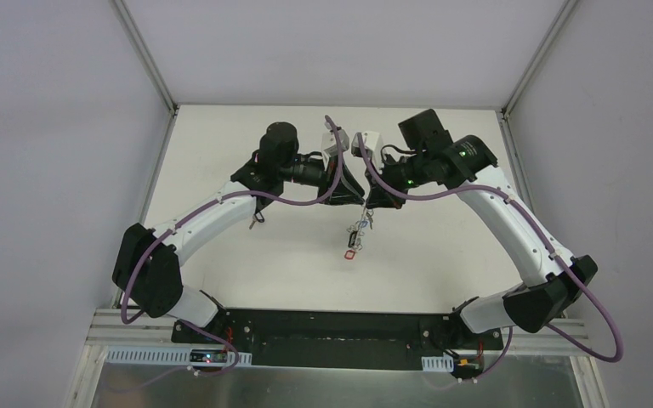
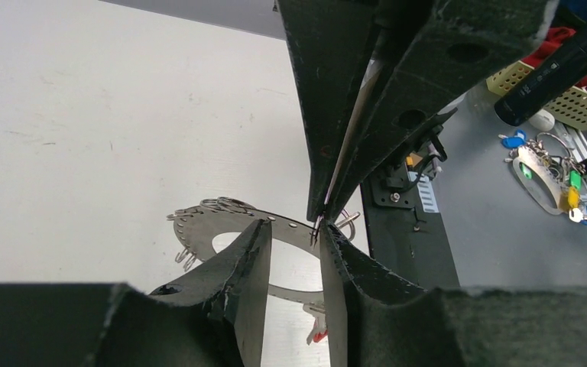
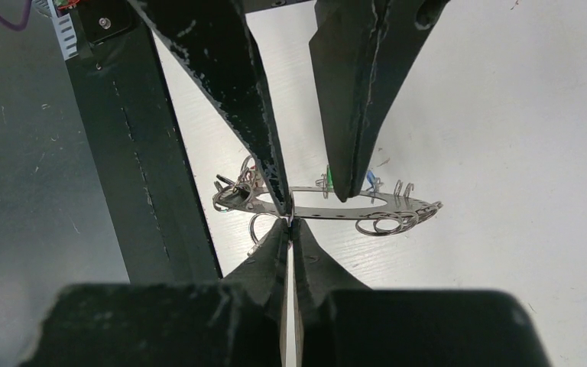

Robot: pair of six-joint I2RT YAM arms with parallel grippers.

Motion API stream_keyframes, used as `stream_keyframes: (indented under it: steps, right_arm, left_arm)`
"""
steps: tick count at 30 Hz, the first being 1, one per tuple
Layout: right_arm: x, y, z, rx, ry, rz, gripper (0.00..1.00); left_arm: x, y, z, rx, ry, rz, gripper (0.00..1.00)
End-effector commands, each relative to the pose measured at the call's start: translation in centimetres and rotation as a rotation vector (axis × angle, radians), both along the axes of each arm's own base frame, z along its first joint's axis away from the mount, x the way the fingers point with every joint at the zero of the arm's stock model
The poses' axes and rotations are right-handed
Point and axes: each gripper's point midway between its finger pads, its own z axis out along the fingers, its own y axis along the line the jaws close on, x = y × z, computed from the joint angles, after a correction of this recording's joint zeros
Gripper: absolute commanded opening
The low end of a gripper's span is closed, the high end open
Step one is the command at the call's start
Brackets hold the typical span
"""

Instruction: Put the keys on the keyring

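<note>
Currently held aloft: keyring (image 3: 413, 205), one item, carried above the white table (image 1: 442, 246) at mid-table, between the two grippers.

Form: thin, flat oval band of grey metal with a long opening down its middle. Small holes run along the rim, and small split rings (image 3: 382, 225) are hooked through them.

Attached: keys (image 1: 357, 231), tiny and silver, hanging in a cluster beneath the band. A red tag (image 1: 350, 253) hangs lowest. A green tag (image 3: 326, 180) and a blue tag (image 3: 369, 177) sit at the far rim.

Hold: right gripper (image 3: 290, 223), jaws together, pinched on a small split ring at the near rim of the band, nearer one end than the other. Left gripper (image 2: 296, 227), jaws apart, one tip just beside that pinch and the other further along the band. Whether those tips touch the metal cannot be told.

Handling, as judged: light. The band looks stiff enough to take a pinch, but it is smooth and thin, so it is likely to pivot or slip when gripped at a single point. The hung keys are loose and will probably swing with any quick move. The split rings look springy and awkward for fingers this broad.

Where to take hold: a bare stretch of rim between rings, flat faces against the pads. A second grip well apart from the first would steady the band against twisting. Avoid clamping over rings or keys.
</note>
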Motion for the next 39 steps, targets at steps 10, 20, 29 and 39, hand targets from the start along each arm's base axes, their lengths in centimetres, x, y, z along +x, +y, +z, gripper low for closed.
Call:
stream_keyframes:
  steps: [10, 20, 29, 39]
  right_arm:
    - [-0.1, 0.7, 1.9, 0.071, -0.022, 0.014, 0.00]
    - [0.1, 0.7, 2.1, 0.088, -0.013, 0.001, 0.00]
    - [0.1, -0.5, 3.7, 0.275, 0.040, -0.047, 0.21]
    - [-1.8, -1.6, 4.7, 0.507, 0.153, -0.022, 0.41]
  left_arm:
    - [-1.6, -0.4, 0.7, -0.034, -0.022, -0.084, 0.16]
    - [-1.9, -0.6, 0.6, -0.021, 0.004, -0.092, 0.00]
    - [-2.4, -0.2, 3.5, -0.067, 0.044, -0.058, 0.00]
    - [-3.2, 0.0, 6.4, -0.181, 0.102, -0.062, 0.00]
